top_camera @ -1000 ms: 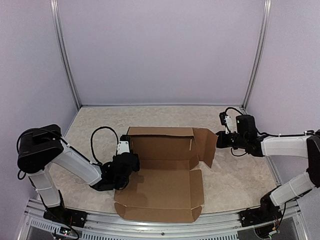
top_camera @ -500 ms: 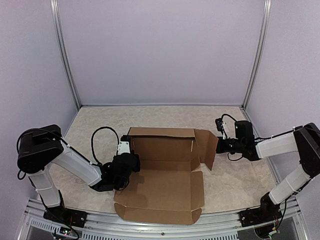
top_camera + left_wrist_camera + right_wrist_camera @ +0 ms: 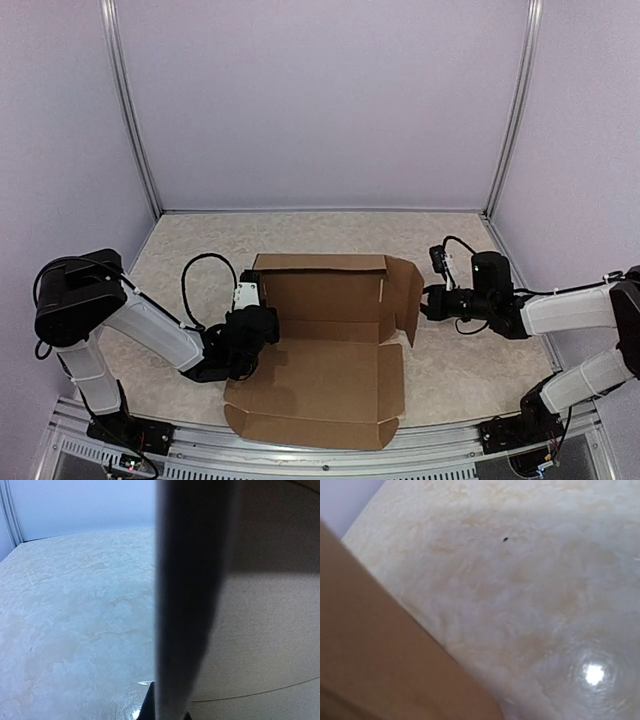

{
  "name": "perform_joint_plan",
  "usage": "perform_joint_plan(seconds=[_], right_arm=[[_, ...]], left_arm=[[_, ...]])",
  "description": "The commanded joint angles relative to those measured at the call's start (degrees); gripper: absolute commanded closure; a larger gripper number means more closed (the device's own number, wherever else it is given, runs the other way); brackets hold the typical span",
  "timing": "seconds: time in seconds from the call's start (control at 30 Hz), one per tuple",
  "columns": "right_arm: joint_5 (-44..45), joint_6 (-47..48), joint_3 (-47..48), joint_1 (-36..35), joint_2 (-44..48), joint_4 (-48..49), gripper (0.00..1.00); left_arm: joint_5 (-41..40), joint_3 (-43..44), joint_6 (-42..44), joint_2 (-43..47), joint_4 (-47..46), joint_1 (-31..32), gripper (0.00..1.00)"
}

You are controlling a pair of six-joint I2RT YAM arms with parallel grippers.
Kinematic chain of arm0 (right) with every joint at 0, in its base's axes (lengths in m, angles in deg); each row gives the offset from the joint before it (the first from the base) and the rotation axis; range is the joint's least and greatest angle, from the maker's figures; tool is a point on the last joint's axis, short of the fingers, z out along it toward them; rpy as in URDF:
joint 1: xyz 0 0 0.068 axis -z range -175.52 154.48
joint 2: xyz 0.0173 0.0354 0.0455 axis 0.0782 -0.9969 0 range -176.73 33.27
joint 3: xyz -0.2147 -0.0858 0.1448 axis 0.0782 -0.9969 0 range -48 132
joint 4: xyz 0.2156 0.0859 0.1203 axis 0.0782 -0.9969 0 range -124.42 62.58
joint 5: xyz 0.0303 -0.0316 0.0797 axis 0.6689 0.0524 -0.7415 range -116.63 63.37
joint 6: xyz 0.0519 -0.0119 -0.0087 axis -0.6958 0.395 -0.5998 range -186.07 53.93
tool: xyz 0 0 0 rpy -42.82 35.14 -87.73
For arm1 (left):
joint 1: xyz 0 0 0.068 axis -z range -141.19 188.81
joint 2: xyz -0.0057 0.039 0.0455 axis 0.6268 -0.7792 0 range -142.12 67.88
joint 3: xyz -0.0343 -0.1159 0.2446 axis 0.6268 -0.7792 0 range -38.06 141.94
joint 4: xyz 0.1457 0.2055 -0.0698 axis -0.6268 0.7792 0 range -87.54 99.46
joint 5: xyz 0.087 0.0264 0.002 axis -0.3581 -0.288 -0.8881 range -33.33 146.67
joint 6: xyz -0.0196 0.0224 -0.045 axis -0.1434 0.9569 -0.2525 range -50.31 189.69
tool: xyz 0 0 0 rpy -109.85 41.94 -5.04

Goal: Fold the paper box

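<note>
- Top external view: paper box [image 3: 330,360] sits at the centre of the bench [image 3: 200,250], toward the near edge and between the two arms.
- Box is partly formed: rear wall [image 3: 320,264] upright, right side flap [image 3: 405,300] raised and splayed outward, front panel [image 3: 315,415] flat on the bench.
- Left gripper [image 3: 262,325] is low at the box's left edge, jaws drawn narrow. Cannot tell whether cardboard is pinched between them.
- Left wrist view: a blurred dark vertical band runs up the middle. Brown cardboard is to its right, marbled bench surface to its left.
- Right gripper [image 3: 428,300] is closed with nothing held. Its tip is at the outer face of the raised right flap, apparently touching.
- Right wrist view: cardboard fills the lower left corner and bench surface with a glare spot fills the rest. Its own fingers are not visible.
</note>
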State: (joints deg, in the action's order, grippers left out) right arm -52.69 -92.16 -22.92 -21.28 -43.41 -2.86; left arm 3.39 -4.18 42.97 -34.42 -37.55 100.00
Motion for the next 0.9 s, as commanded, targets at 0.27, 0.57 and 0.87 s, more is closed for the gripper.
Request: perform_joint_plan(seconds=[0.27,0.57,0.87], right_arm=[[6.2,-4.2,-0.2,-6.4,0.6,-3.1,1.00],[11.1,-2.8,4.5,-9.4,0.7,-9.9,1.00],[8.5,-2.3,3.5,-11.2,2.3,-14.3,1.00]], left_arm=[[-4.4,2.1,-2.2,-0.3,3.9,0.5,1.00],[-4.6,1.9,-2.2,-0.5,3.9,0.5,1.00],[-4.9,1.4,-2.4,0.2,4.1,0.5,1.00]])
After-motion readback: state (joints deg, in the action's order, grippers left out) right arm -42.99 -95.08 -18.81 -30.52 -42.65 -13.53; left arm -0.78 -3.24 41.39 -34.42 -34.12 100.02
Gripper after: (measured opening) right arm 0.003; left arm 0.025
